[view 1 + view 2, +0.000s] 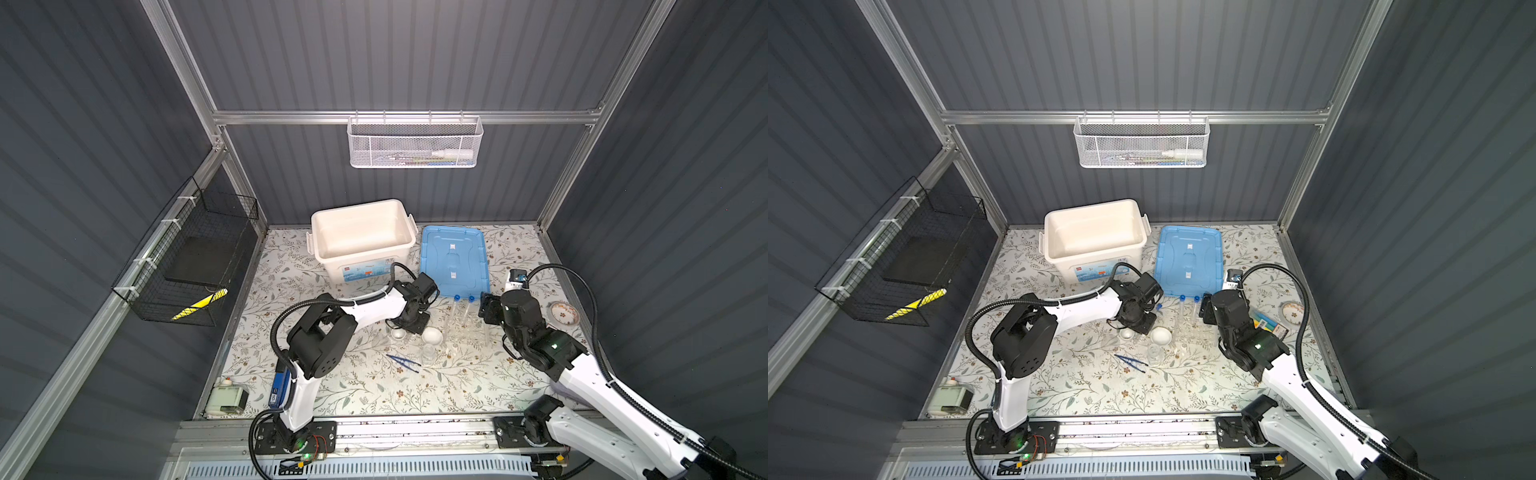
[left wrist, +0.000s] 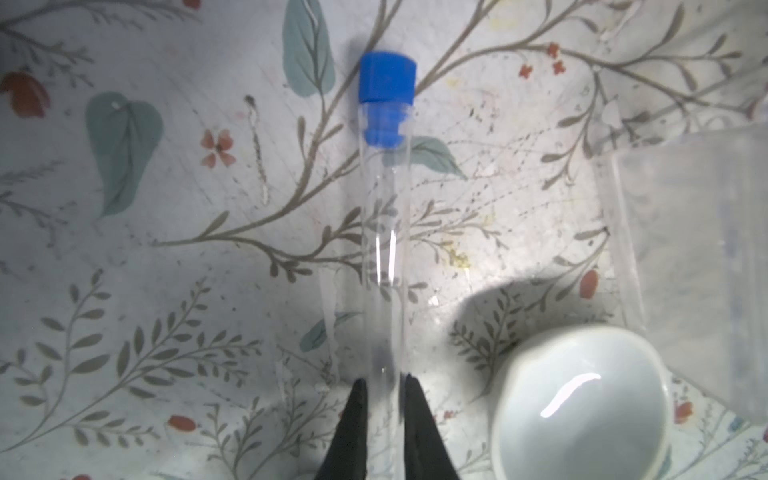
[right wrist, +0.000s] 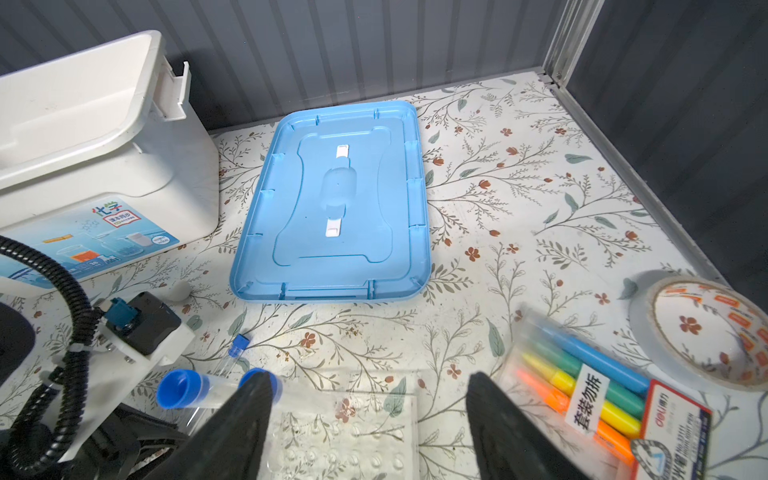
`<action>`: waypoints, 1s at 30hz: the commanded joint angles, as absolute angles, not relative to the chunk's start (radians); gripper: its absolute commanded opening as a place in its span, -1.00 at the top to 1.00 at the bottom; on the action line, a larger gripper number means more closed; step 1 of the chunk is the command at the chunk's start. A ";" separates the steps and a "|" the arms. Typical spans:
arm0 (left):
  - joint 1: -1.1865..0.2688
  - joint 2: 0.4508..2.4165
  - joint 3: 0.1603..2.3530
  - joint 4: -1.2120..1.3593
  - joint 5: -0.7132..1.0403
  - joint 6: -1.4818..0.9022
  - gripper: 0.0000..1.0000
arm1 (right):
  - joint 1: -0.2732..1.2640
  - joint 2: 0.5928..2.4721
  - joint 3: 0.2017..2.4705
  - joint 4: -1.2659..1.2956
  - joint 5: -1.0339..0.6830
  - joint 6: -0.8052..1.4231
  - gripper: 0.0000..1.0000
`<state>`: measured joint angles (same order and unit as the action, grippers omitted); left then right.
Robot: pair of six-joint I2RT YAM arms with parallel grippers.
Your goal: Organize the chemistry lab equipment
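Left wrist view: my left gripper [image 2: 385,380] pinches the test tube [image 2: 384,232] by its very end, so I fear the slick tube pivoting loose onto the white dish [image 2: 582,419] beside the gripper.

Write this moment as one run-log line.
left gripper: shut on slim clear blue-capped test tube | right gripper: open near clear plastic rack

Left tool [image 2: 385,379] tight, right tool [image 3: 370,376] wide
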<state>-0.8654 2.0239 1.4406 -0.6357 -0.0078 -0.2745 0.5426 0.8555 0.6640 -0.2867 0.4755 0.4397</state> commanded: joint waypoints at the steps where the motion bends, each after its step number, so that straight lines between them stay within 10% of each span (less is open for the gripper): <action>1: -0.871 2.011 1.447 -0.654 0.001 -0.280 0.82 | 0.528 0.845 0.687 -0.302 0.449 0.454 -0.55; 30: -0.870 1.957 1.570 -0.564 -0.098 -0.080 0.82 | 0.109 1.103 0.790 -0.195 -0.274 0.577 -0.58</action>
<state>-0.8654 1.9896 1.5295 -0.5789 -0.0803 -0.1497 0.1322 1.0660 0.7486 -0.2306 -0.1524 0.5549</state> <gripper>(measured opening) 0.151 0.792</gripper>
